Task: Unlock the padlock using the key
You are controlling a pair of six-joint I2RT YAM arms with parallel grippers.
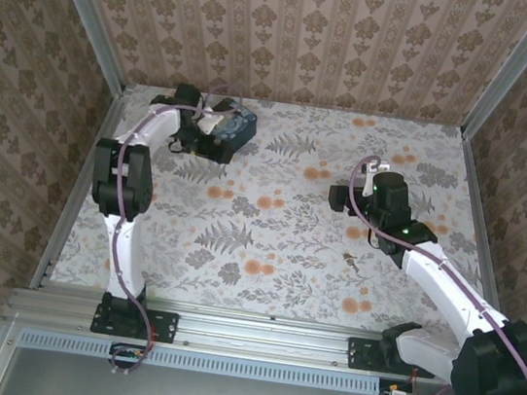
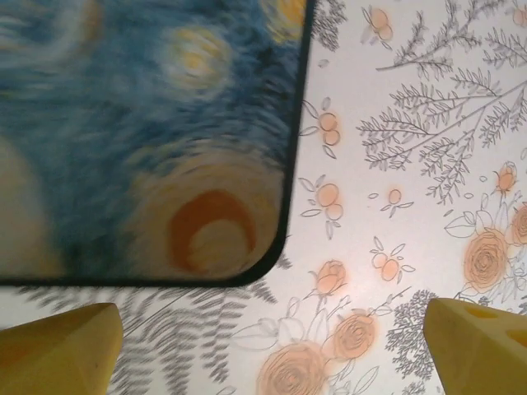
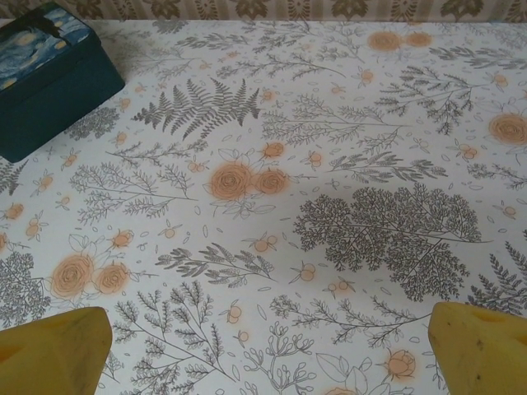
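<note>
The padlock is out of view. A tiny dark thing (image 1: 351,260) lies on the floral cloth in front of the right arm; it is too small to tell whether it is the key. My left gripper (image 1: 211,138) (image 2: 272,354) is open and hovers over the near corner of a blue box with a painted swirl lid (image 2: 140,140) (image 1: 235,125). Nothing is between its yellow fingers (image 2: 58,350). Over the right half of the table my right gripper (image 1: 342,197) (image 3: 268,354) is open and empty, facing left toward the box (image 3: 49,78).
The table carries a floral cloth (image 1: 270,218) and is walled in by patterned panels on three sides. The box stands at the back left near the wall. A metal rail (image 1: 264,335) runs along the near edge.
</note>
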